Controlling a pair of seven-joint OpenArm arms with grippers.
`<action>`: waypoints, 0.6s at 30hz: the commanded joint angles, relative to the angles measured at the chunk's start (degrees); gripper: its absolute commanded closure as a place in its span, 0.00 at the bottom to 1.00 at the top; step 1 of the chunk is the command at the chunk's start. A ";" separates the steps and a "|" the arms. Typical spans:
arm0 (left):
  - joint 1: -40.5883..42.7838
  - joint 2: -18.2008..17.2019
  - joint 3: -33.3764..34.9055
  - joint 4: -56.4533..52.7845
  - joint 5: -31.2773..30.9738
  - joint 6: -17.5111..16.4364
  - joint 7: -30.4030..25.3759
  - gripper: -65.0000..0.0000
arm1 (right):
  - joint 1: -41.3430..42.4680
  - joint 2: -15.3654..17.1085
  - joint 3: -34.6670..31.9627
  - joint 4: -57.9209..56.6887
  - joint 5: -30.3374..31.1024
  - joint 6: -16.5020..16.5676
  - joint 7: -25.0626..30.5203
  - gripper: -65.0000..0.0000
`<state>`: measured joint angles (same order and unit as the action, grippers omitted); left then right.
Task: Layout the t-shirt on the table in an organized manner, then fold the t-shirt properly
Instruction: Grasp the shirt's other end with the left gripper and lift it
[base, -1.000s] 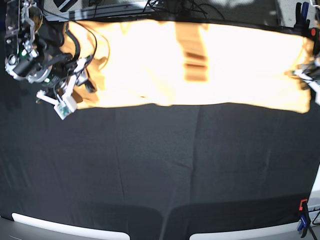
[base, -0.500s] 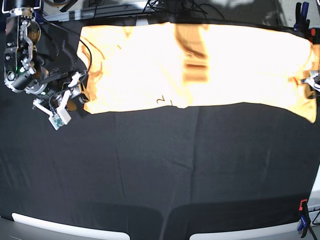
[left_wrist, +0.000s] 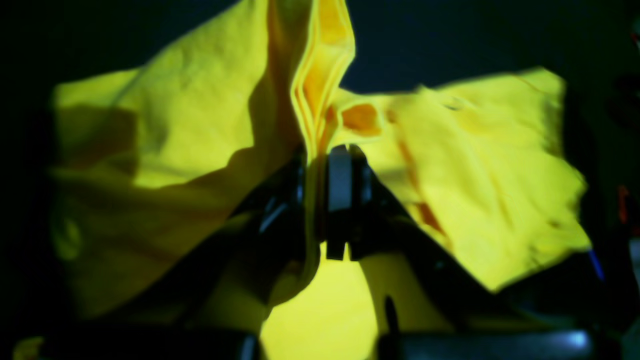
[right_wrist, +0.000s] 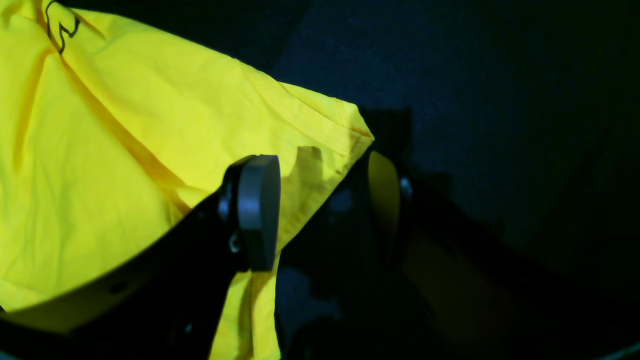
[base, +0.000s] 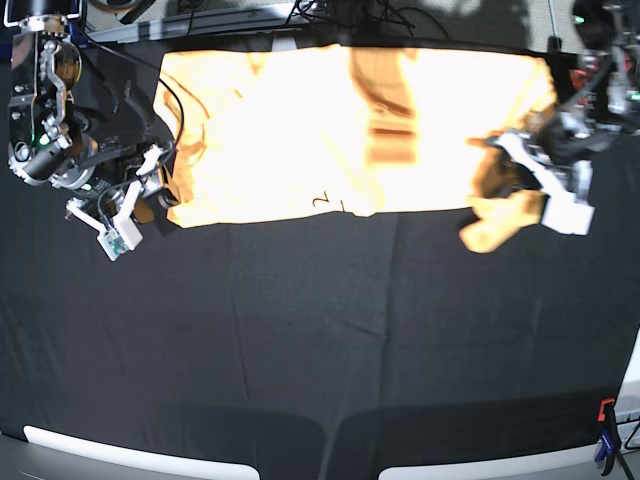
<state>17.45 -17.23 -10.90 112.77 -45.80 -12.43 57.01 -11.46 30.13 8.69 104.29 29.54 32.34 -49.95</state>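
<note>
The left gripper (left_wrist: 320, 200) has dragged the right end of the pale yellow-orange cotton t-shirt (base: 300, 130) inward, jaws clamped on a bunched fold. The right gripper (right_wrist: 320, 210) sits at the left corner, jaws apart — shirt across the top of the black cloth bench (base: 320, 340), laid out, folding under way.

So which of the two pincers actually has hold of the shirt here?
The left pincer, shut on a bunched fold of the shirt at its lifted end. The right pincer stands open beside the other end's corner, gripping nothing.

Pale yellow-orange t-shirt (base: 330, 130), plain apart from thin dark scribble marks (right_wrist: 59, 27) near one hem. Matte black table (base: 320, 340). Red and blue clamp (base: 606, 440) at its near edge.
</note>
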 joint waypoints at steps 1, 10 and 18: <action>-0.35 0.33 1.07 0.96 -0.09 0.44 -1.79 1.00 | 0.70 0.81 0.42 0.83 0.39 0.00 1.11 0.57; -0.46 5.16 9.75 0.94 7.10 2.84 -4.83 1.00 | 0.70 0.81 0.42 0.83 0.42 0.00 1.09 0.57; -0.52 5.16 13.68 0.96 2.62 -3.10 -7.65 0.62 | 0.70 0.81 0.42 0.83 0.42 0.00 1.09 0.57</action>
<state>17.41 -11.94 2.68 112.77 -42.17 -15.38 50.33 -11.46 30.15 8.69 104.29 29.52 32.32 -49.98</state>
